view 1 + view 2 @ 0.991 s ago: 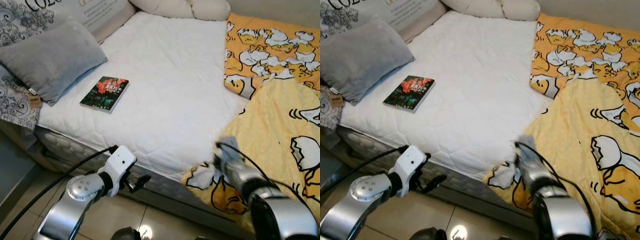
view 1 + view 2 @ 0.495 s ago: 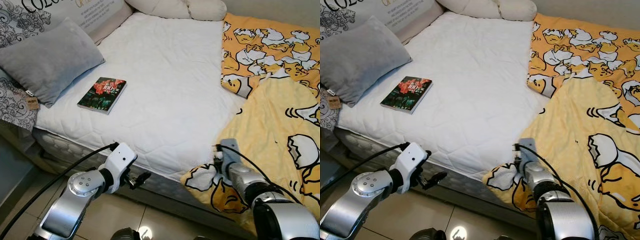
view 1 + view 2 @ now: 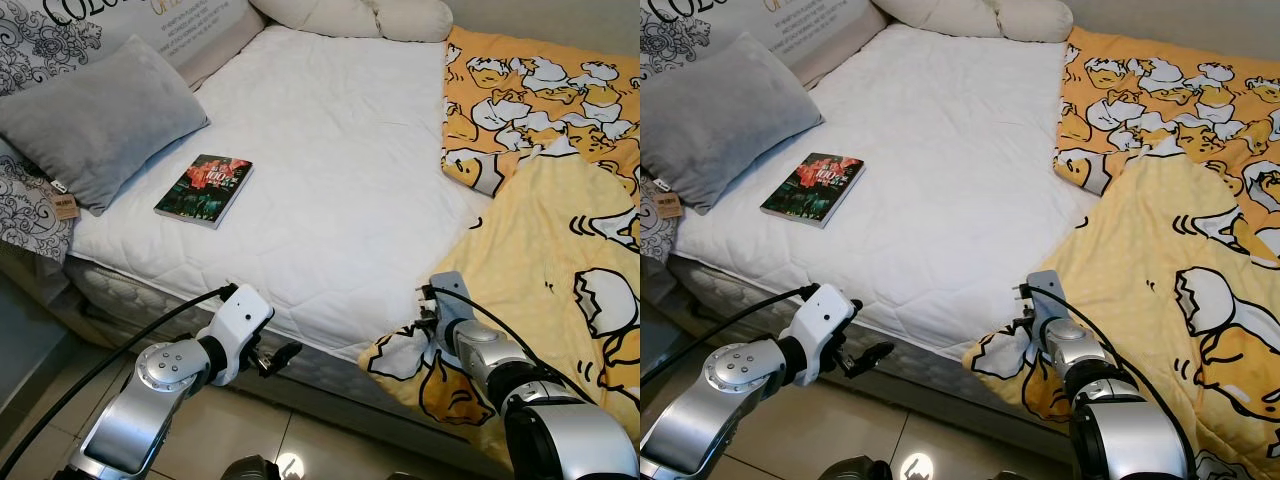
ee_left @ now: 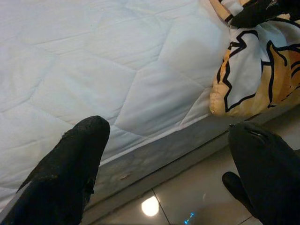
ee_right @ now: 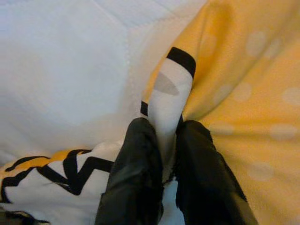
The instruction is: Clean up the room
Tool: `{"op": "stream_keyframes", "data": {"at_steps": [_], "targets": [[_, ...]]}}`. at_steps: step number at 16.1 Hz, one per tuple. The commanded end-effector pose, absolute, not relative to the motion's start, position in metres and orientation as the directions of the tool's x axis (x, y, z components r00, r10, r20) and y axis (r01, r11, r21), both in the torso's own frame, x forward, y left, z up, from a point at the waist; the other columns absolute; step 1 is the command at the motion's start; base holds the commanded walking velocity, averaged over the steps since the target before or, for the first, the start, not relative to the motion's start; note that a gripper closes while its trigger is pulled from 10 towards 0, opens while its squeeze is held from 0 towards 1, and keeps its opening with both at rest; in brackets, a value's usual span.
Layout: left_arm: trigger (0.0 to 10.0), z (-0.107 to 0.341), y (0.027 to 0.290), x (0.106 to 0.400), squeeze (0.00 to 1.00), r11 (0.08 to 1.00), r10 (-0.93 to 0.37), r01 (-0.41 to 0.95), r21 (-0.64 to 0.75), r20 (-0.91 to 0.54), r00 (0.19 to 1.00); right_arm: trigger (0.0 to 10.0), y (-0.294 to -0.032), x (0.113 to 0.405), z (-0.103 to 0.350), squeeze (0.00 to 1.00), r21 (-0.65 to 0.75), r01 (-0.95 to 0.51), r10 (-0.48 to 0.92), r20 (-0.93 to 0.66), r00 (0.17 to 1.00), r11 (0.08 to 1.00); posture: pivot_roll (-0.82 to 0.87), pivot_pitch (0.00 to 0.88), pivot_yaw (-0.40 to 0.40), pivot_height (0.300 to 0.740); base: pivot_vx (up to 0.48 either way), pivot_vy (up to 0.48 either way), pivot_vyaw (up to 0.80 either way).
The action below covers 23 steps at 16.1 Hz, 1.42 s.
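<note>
Your right gripper (image 5: 161,180) has its jaws clenched on a fold of the yellow blanket (image 3: 560,250) at the bed (image 3: 340,170) edge, lower right of frame. Your left gripper (image 4: 164,173) hangs with jaws released, lower left.

The scene is evenly and brightly lit, with soft light from overhead. The white mattress (image 3: 330,170) reads bright but keeps its quilted stitching, so nothing is blown out. Shadows are faint: a soft one lies under the grey pillow (image 3: 95,115) where it meets the mattress, and a darker band runs along the bed's side below the mattress edge. On the glossy floor (image 3: 290,455) beside the bed a small round glare spot mirrors a ceiling lamp; it also shows in the left wrist view. Both eye views are sharp. In the wrist views the near black fingers (image 4: 70,173) are soft and out of focus, the fabric behind clearer.
</note>
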State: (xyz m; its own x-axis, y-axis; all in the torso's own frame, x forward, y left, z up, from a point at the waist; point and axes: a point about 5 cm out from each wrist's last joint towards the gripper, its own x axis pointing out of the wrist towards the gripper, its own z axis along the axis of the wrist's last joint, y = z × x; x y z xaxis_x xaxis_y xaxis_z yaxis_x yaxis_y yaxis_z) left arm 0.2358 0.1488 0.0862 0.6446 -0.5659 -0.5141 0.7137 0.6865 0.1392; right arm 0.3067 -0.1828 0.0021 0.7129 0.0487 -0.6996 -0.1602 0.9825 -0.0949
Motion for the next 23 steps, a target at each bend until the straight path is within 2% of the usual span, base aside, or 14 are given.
{"op": "stream_keyframes", "data": {"at_steps": [1, 4, 5, 6, 8, 9, 11, 12, 13, 14, 15, 19, 22, 23], "targets": [[10.0, 0.086, 0.15, 0.238, 0.0, 0.68, -0.563, 0.718, 0.151, -0.52, 0.643, 0.0, -0.179, 0.311, 0.007, 0.0, -0.059, -0.188, 0.097, -0.689, 0.718, 0.98, 0.09, 0.036, 0.0, 0.74, 0.0, 0.0, 0.0], [10.0, 0.087, 0.149, 0.238, 0.0, 0.676, -0.568, 0.722, 0.149, -0.519, 0.639, 0.0, -0.159, 0.308, 0.007, 0.0, 0.058, -0.424, 0.348, -0.677, 0.649, 0.904, 0.1, 0.035, -0.002, 0.74, 0.0, 0.0, 0.0], [10.0, 0.087, 0.149, 0.239, 0.0, 0.675, -0.569, 0.722, 0.149, -0.518, 0.639, 0.0, -0.144, 0.302, 0.008, 0.0, 0.139, -0.6, 0.53, -0.648, 0.546, 0.788, 0.1, 0.035, -0.006, 0.74, 0.0, 0.0, 0.0], [10.0, 0.088, 0.151, 0.239, 0.0, 0.678, -0.565, 0.719, 0.151, -0.517, 0.642, 0.0, -0.128, 0.293, 0.012, 0.0, 0.265, -0.758, 0.732, -0.568, 0.377, 0.596, 0.1, 0.033, -0.013, 0.74, 0.0, 0.0, 0.0], [10.0, 0.087, 0.152, 0.239, 0.0, 0.681, -0.562, 0.716, 0.152, -0.518, 0.645, 0.0, -0.125, 0.285, 0.014, 0.0, 0.323, -0.824, 0.81, -0.531, 0.248, 0.465, 0.1, 0.032, -0.018, 0.74, 0.0, 0.0, 0.0], [10.0, 0.087, 0.152, 0.238, 0.0, 0.684, -0.561, 0.714, 0.148, -0.519, 0.645, 0.0, -0.127, 0.271, 0.014, 0.0, 0.408, -0.864, 0.865, -0.498, 0.062, 0.297, 0.1, 0.033, -0.019, 0.74, 0.0, 0.0, 0.0], [10.0, 0.086, 0.149, 0.235, 0.0, 0.681, -0.57, 0.72, 0.136, -0.519, 0.637, 0.0, -0.134, 0.257, 0.014, 0.0, 0.467, -0.872, 0.865, -0.488, -0.117, 0.146, 0.09, 0.029, -0.018, 0.74, 0.0, 0.0, 0.0], [10.0, 0.086, 0.148, 0.235, 0.0, 0.679, -0.572, 0.722, 0.135, -0.52, 0.635, 0.0, -0.135, 0.256, 0.011, 0.0, 0.445, -0.883, 0.848, -0.518, -0.116, 0.151, 0.09, 0.033, -0.018, 0.74, 0.0, 0.0, 0.0], [10.0, 0.085, 0.149, 0.235, 0.0, 0.678, -0.571, 0.722, 0.135, -0.521, 0.634, 7.2, -0.138, 0.255, 0.005, 0.0, 0.392, -0.901, 0.812, -0.577, -0.082, 0.188, 0.09, 0.037, -0.013, 0.74, 0.0, 0.0, 0.0], [10.0, 0.085, 0.149, 0.235, 0.0, 0.677, -0.572, 0.724, 0.135, -0.522, 0.633, 10.0, -0.14, 0.257, 0.002, 0.0, 0.361, -0.9, 0.79, -0.612, -0.03, 0.245, 0.09, 0.035, -0.012, 0.74, 0.0, 0.0, 0.0], [10.0, 0.085, 0.147, 0.235, 0.0, 0.671, -0.576, 0.729, 0.135, -0.524, 0.628, 10.0, -0.142, 0.262, 0.001, 1.0, 0.358, -0.869, 0.766, -0.642, 0.036, 0.341, 0.09, 0.032, -0.006, 0.74, 0.0, 0.0, 0.0], [10.0, 0.086, 0.147, 0.238, 0.0, 0.667, -0.579, 0.732, 0.138, -0.523, 0.626, 10.0, -0.144, 0.258, 0.005, 1.0, 0.393, -0.876, 0.777, -0.629, -0.035, 0.279, 0.09, 0.025, -0.001, 0.74, 0.0, 0.0, 0.0], [10.0, 0.086, 0.147, 0.238, 0.0, 0.666, -0.58, 0.733, 0.139, -0.522, 0.625, 10.0, -0.144, 0.264, 0.009, 1.0, 0.381, -0.875, 0.781, -0.625, -0.004, 0.3, 0.09, 0.027, -0.001, 0.74, 0.0, 0.0, 0.0], [10.0, 0.086, 0.147, 0.238, 0.0, 0.665, -0.58, 0.734, 0.14, -0.522, 0.625, 10.0, -0.142, 0.271, 0.013, 1.0, 0.355, -0.869, 0.784, -0.618, 0.057, 0.343, 0.09, 0.028, -0.002, 0.74, 0.0, 0.0, 0.0]]}}
